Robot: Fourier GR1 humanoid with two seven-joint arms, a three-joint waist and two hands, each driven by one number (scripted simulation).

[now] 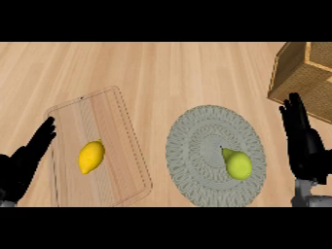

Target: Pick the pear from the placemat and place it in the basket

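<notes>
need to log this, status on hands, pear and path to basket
Both hands open: left hand, right hand. Pear on placemat, untouched. Basket at far right, nothing between. Lemon on cutting board, off the route.

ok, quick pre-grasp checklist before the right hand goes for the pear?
1. Pear on the round placemat: ok.
2. Right hand open, holding nothing: ok.
3. Nothing between right hand and pear: ok.
4. Basket in view, top right, beyond the right hand: ok; inside contents: cannot tell.
5. Lemon sits apart on the cutting board, no mix-up: ok.
6. Left hand open at the board's left edge, out of the way: ok.
</notes>
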